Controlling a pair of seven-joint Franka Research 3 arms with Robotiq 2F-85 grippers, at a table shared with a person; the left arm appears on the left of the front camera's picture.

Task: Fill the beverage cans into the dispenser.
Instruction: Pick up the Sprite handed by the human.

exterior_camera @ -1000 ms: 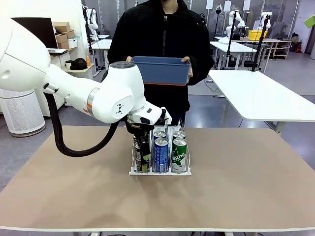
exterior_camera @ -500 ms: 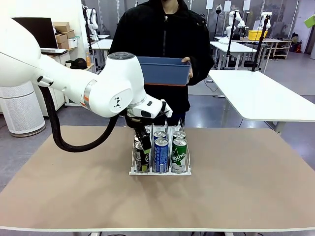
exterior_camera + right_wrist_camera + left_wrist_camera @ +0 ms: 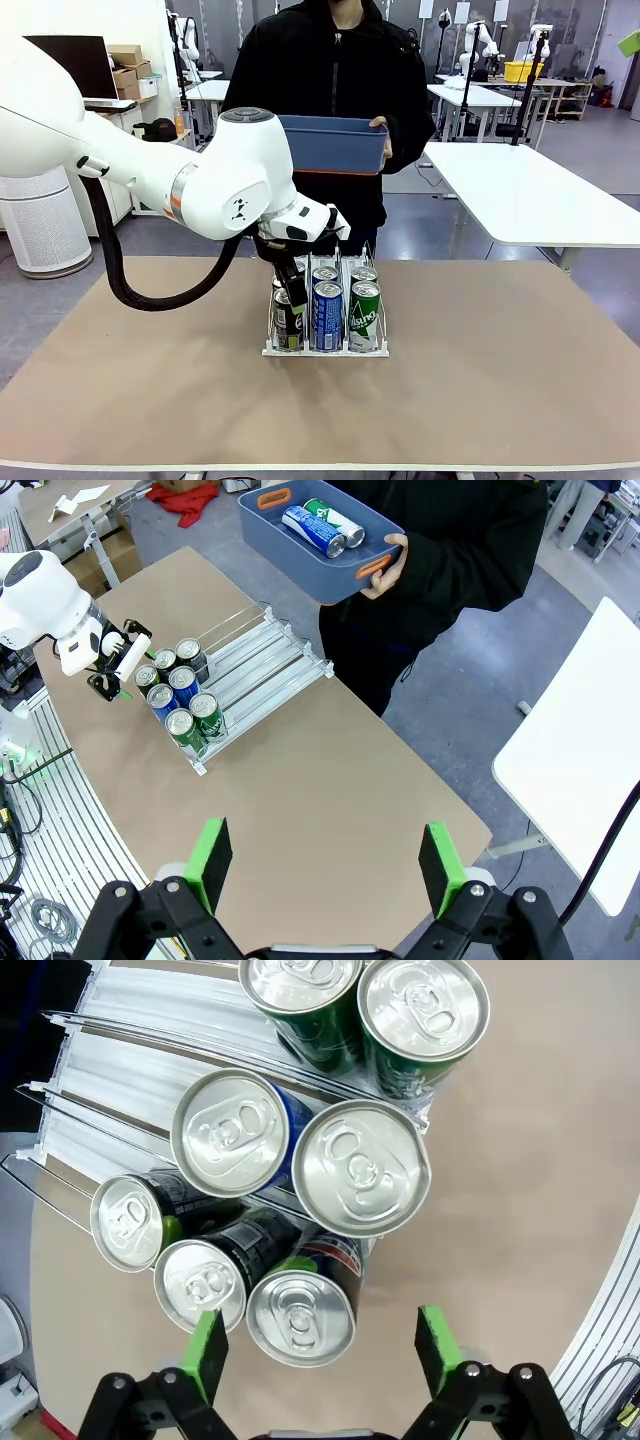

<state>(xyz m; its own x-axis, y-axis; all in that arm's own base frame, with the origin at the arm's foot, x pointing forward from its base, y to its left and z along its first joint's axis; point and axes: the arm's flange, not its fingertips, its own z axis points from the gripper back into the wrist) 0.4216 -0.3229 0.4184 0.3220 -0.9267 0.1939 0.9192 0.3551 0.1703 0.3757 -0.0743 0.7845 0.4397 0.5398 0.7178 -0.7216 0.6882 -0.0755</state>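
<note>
The dispenser [image 3: 325, 349] stands near the middle of the brown bench [image 3: 500, 380], with its front stop toward the robot. It holds 7 beverage cans, all upright and packed at that front end. In the front view, 3 black cans [image 3: 300, 1318] fill the picture-left lane, 2 blue cans [image 3: 328, 312] the middle lane and 2 green cans [image 3: 364, 312] the right lane. In each lane the cans touch one another. Behind them, white track runs on toward the person.

The left gripper [image 3: 290, 285] hangs just above the black lane, pointing down. In the left wrist view its jaws stand wide apart. One green pad [image 3: 207, 1350] shows on each side of the front black can's silver top, with a gap on both sides. They grip nothing.

The right gripper [image 3: 325, 865] sits high over the bench and well apart from the dispenser. Its jaws are also spread, with nothing between them.

At the far side a person [image 3: 330, 70] in a black jacket holds a blue tub [image 3: 300, 558] at chest height, with a hand [image 3: 385, 565] on its rim. In the tub 2 more cans lie on their sides, touching: a blue can [image 3: 312, 530] and a green can [image 3: 335, 518].
</note>
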